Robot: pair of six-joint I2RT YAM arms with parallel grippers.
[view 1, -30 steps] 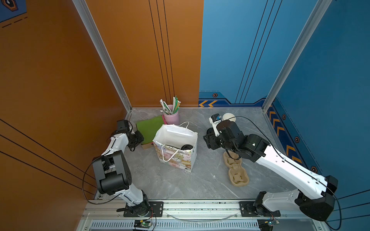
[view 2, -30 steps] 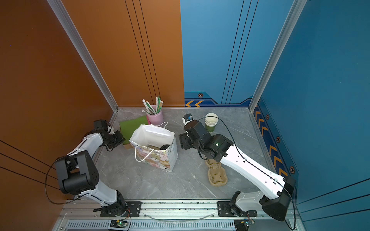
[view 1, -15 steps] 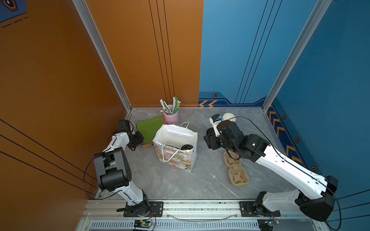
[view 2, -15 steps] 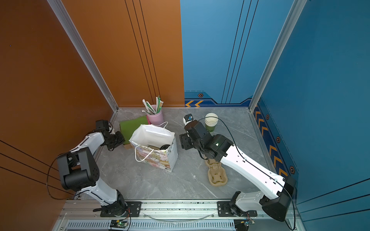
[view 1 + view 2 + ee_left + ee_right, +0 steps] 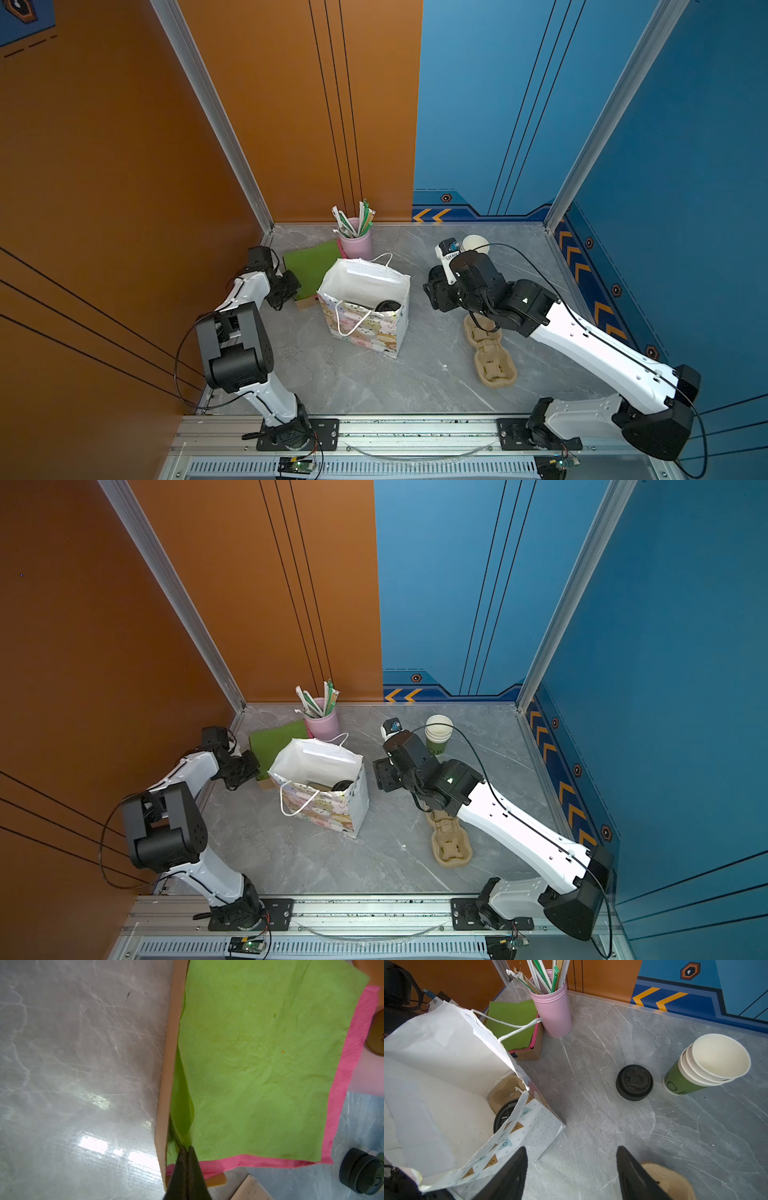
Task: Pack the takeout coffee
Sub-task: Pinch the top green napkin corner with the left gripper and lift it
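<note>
Of the takeout coffee only part of the black lid is seen inside the paper bag. Its white side and lettering are covered by the bag's front wall, and in both top views it is too small for detail. The left gripper is cut off by the picture's edge in the left wrist view, and whether a sheet of the green napkin is caught between the closed tips cannot be told. The right gripper is cropped likewise. In both top views the cup carrier is partly covered by the right arm. In a top view the stack of cups is reduced to a white rim.
</note>
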